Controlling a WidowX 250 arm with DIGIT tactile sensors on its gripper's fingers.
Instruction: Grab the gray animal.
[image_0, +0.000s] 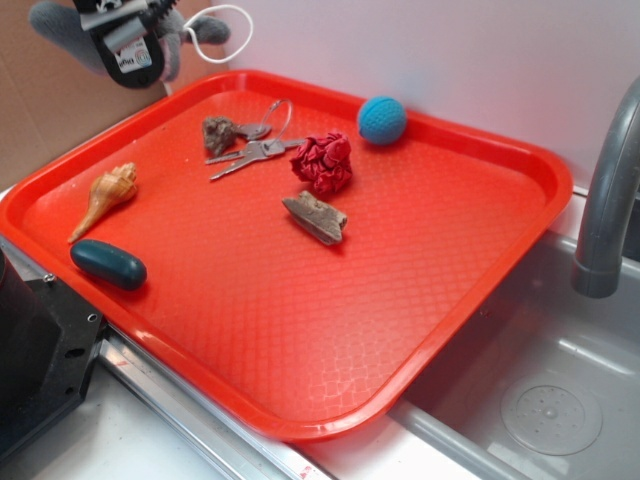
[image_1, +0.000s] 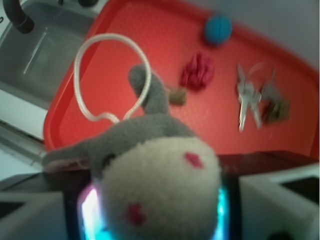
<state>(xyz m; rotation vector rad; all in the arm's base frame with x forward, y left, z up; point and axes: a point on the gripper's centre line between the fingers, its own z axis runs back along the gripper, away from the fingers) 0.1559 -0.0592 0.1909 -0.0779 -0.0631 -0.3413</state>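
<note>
Presently, gripper (image_0: 128, 45) clamped on gray animal (image_1: 150, 165), raised at eleven o'clock above red tray (image_0: 450, 310), gripper label unreadable, white cord loop (image_1: 107, 75) dangling

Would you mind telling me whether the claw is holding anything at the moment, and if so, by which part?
Yes: the claw holds the gray animal above the tray's corner, gripped at the sides of its head.

A white label on the hand (image_0: 128, 45) carries small dark print, too small to read; no other text shows.
</note>
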